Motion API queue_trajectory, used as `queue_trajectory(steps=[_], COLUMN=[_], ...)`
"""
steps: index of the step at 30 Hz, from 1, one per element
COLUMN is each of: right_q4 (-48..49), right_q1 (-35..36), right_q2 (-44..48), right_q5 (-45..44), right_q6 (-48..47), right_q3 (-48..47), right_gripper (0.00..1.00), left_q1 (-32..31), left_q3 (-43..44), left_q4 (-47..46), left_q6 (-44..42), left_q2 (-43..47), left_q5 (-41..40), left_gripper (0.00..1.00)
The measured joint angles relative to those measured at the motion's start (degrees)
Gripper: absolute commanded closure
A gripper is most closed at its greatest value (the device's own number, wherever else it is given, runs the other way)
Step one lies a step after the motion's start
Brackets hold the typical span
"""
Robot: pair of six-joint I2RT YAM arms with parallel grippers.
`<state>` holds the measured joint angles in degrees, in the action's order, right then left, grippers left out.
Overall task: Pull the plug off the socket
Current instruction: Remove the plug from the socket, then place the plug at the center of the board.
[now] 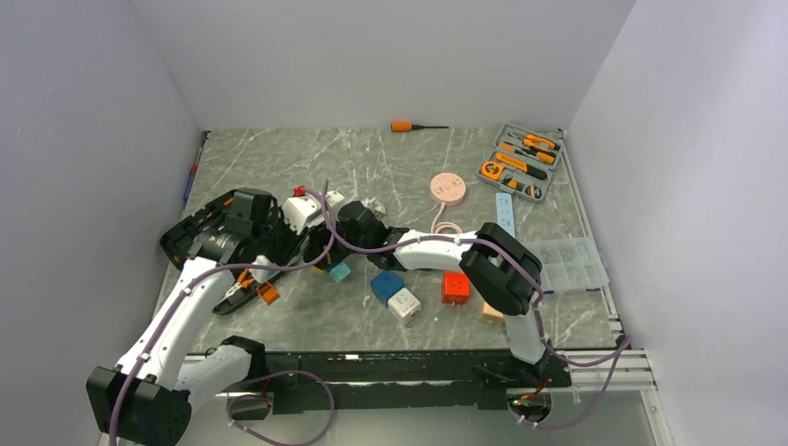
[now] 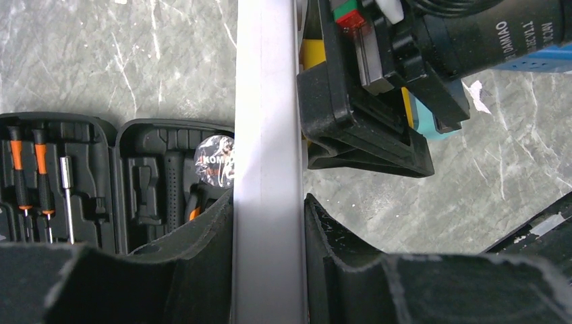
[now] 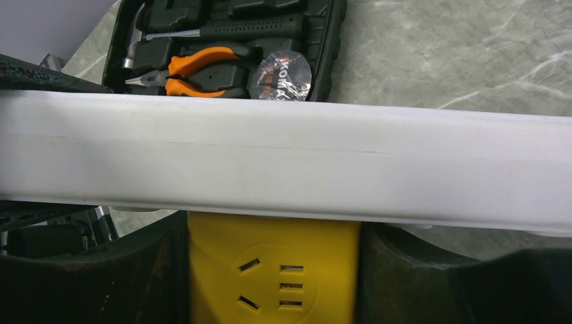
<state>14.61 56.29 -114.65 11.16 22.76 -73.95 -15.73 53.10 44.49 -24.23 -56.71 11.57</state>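
A long white power strip stands between my left gripper's two fingers, which are shut on it. In the right wrist view the strip runs across the frame, and a yellow cube plug sits flush against its underside. My right gripper is shut on this yellow plug, one finger on each side. From above, both grippers meet at the strip left of centre, left gripper and right gripper. The plug is mostly hidden there.
An open black tool case lies under the left arm. Loose cubes lie nearby: blue, white, red. A pink disc, a grey tool kit and a clear box sit on the right.
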Motion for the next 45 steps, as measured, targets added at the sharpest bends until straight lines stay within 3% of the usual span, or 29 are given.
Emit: queue_trajectory(steps=[14,22,33,39,45], right_q4=[1.3,-6.8,-7.0,-6.4,-4.9], right_q1=[0.0,0.4,2.0,5.5,8.2], right_q2=[5.2,7.4,10.7,11.3,10.7], right_q5=[-3.1,-4.6,-5.3,-6.6,-8.3], right_q6=[1.4,2.2,4.2,5.1,6.5], right_q3=[9.2,13.9,16.7,17.5,18.3], right_gripper=[0.83,0.82,0.74,0.58,0.26], left_q1=[-3.4,-2.7,-3.0,-3.1,-3.2], left_q3=[-4.3,-6.2,-5.2,-2.4,-0.1], left_q4=[-5.6,-13.7,-13.1,-12.3,-14.1], left_q6=[-1.3,-5.7,-5.6,-2.7,-0.9], left_q2=[-0.2,-2.6,-4.0,-7.3,-12.6], left_q5=[0.2,-20.7,-19.9,-14.3,-11.6], left_gripper=[1.00,1.00,1.00,1.00,1.00])
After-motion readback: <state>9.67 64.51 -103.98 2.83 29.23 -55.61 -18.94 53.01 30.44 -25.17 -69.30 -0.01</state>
